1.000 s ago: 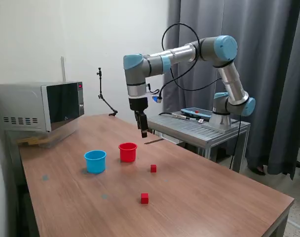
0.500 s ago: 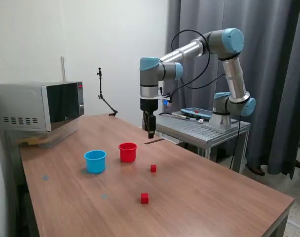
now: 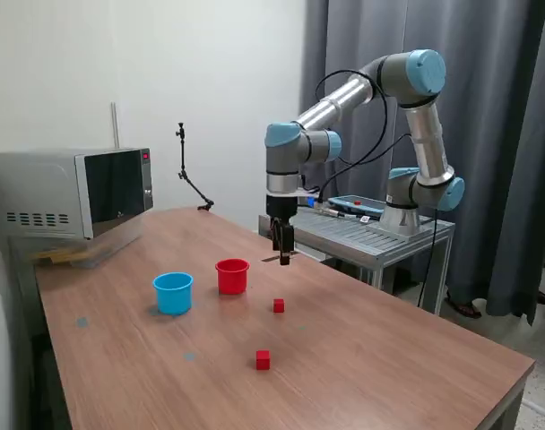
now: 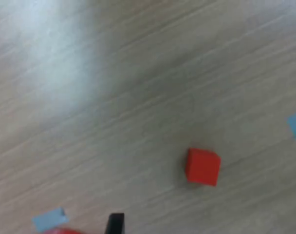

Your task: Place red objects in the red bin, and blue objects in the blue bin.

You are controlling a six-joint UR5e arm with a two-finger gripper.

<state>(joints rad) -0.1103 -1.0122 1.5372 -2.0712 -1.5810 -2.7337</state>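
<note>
Two small red cubes lie on the wooden table, one [image 3: 279, 305] to the exterior view's right of the red cup [image 3: 232, 276], the other [image 3: 263, 359] nearer the front. The light blue cup [image 3: 173, 293] stands beside the red cup on the exterior view's left. My gripper [image 3: 283, 255] hangs above the table, behind and above the first red cube. In the wrist view one red cube [image 4: 202, 166] lies ahead of my gripper [image 4: 208, 226], whose dark fingertips [image 4: 115, 223] stand wide apart, open and empty. No blue cubes show in either view.
A microwave [image 3: 75, 193] sits at the back on the exterior view's left. A metal side table [image 3: 371, 231] with the arm's base stands behind the wooden table. Small blue tape marks [image 3: 190, 356] lie on the tabletop, and two tape marks show in the wrist view.
The arm has swung to the exterior view's right, from behind the red cup to behind the farther red cube, and lowered a little. Cups and cubes have not moved.
</note>
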